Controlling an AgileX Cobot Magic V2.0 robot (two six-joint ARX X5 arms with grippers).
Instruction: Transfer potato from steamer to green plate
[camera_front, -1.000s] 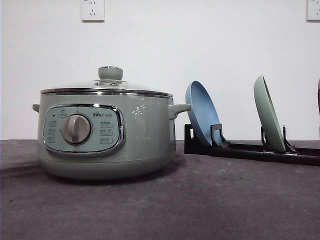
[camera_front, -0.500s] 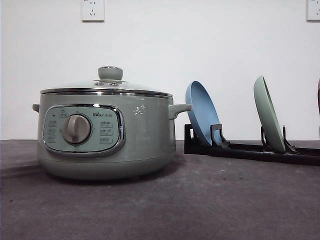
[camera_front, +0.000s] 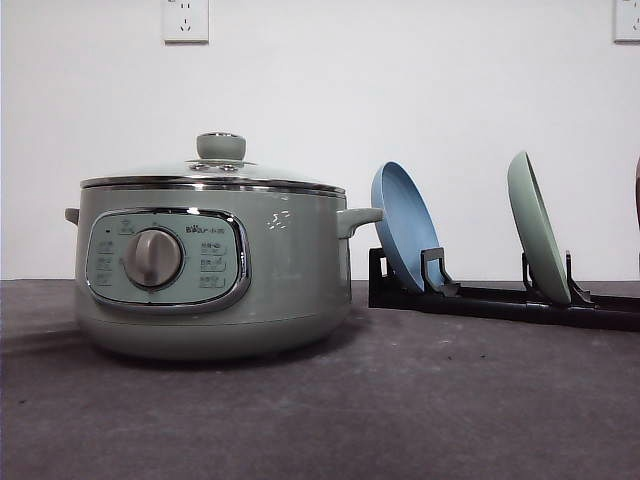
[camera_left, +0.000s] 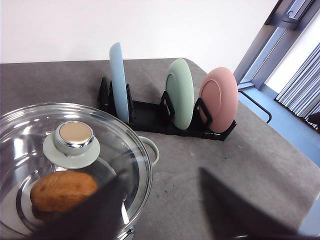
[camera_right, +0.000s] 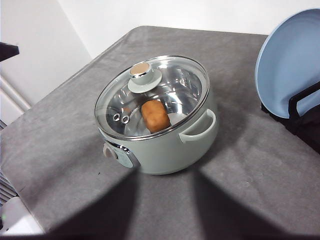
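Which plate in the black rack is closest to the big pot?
The blue plate. It stands on edge at the rack end right beside the steamer; the green plate stands farther along, and the pink plate is farthest.

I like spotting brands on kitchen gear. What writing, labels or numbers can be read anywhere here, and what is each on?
"Bear", roughly, followed by small characters: a brand mark to the right of the grey dial on the chrome-rimmed control panel of the round pale sage-green steamer; blurred, so uncertain.
Small button labels around the dial: too small to read.
A faint emblem on the steamer's wall right of the panel: illegible.
The glass lid and the standing plates carry no readable text.
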